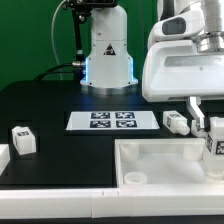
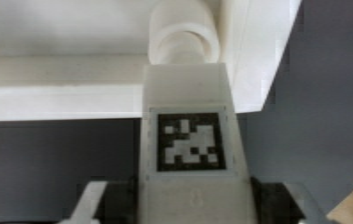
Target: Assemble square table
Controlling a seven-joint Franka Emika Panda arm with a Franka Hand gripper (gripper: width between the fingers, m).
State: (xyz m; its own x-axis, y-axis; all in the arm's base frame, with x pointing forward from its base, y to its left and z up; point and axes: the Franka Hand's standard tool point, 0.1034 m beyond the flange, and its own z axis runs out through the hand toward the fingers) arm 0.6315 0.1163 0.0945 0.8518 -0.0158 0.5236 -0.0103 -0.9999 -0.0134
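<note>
One held leg [image 2: 189, 130] is clamped between the two fingers [image 2: 98, 203] of the gripper [image 1: 208, 125]. In the wrist view the pads press on both sides of it, and its black-and-white tag faces the camera. The held leg stands upright, with its far end at a round corner hole [image 2: 191, 45] of the square table top [image 1: 165, 165]. I cannot tell if this end is already inside the hole or only close above it.

In the exterior view the table top lies flat on the black table [image 1: 50, 110], at the front and toward the exterior view's right. The held leg is at its near corner, at the right border of the picture.

Three other legs lie loose on the black table. The second leg [image 1: 177, 122] is just beside the far edge of the table top, near the gripper. The third and fourth legs are well apart from it, at the exterior view's left. The marker board [image 1: 112, 120] lies between these two and the second leg, in front of the robot base [image 1: 108, 55].
</note>
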